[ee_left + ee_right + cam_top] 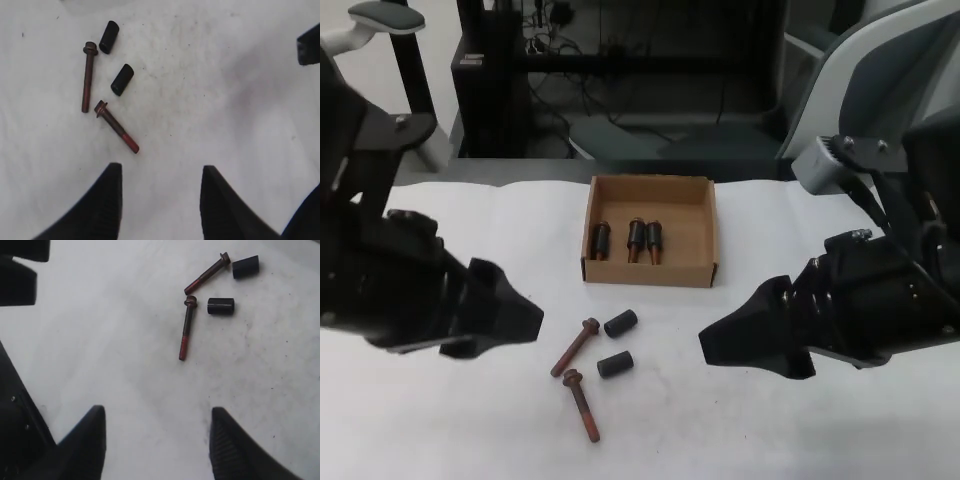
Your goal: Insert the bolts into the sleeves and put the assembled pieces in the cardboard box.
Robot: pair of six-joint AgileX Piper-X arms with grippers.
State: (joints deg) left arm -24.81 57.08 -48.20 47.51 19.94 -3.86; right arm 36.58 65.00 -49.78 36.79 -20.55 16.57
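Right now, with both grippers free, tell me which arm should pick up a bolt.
Left, likely. The left gripper, open, hangs nearer the bolts, which lie on its side of the two sleeves. The right gripper, also open, hangs beyond the sleeves, farther off.

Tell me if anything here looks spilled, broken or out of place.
Nothing stands out. Two bolts and two sleeves lie loose on the cloth, and three assembled pieces sit in the cardboard box.

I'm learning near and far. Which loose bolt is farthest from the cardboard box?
The bolt lying nearest the robot. The other loose bolt lies closer to the cardboard box, its head beside a sleeve.
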